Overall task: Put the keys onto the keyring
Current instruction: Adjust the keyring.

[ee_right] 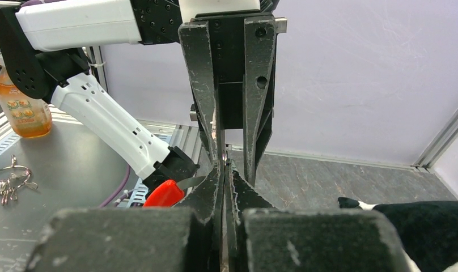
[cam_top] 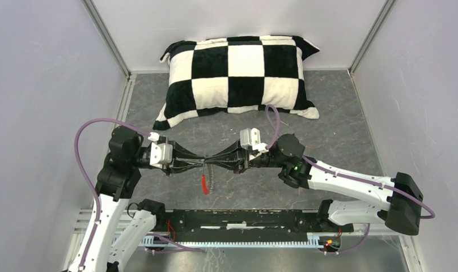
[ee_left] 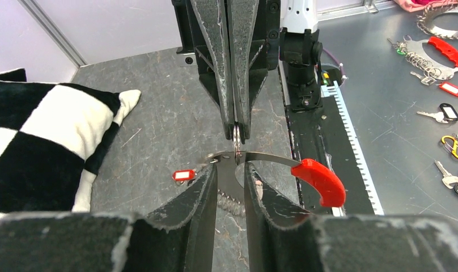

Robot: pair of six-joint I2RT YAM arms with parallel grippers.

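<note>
Both grippers meet tip to tip above the middle of the table. My left gripper [cam_top: 203,161] [ee_left: 231,168] is closing on the flat silvery band of the keyring [ee_left: 267,158]. The ring's red section [ee_left: 320,180] [cam_top: 204,184] [ee_right: 165,194] and its coil [cam_top: 212,180] hang toward the near edge. My right gripper [cam_top: 211,161] [ee_right: 223,168] is shut on a thin metal piece, seemingly a key [ee_left: 237,139], held against the band. The red-headed key [ee_left: 182,175] shows just beside the left fingertips, by the ring's end. I cannot tell whether it hangs from the ring or lies below it.
A black-and-white checked pillow [cam_top: 242,72] lies at the back of the table. A black rail [cam_top: 249,220] runs along the near edge. Off the table, a metal bench holds spare keyrings and keys [ee_left: 439,54] and an orange drink bottle [ee_right: 20,105].
</note>
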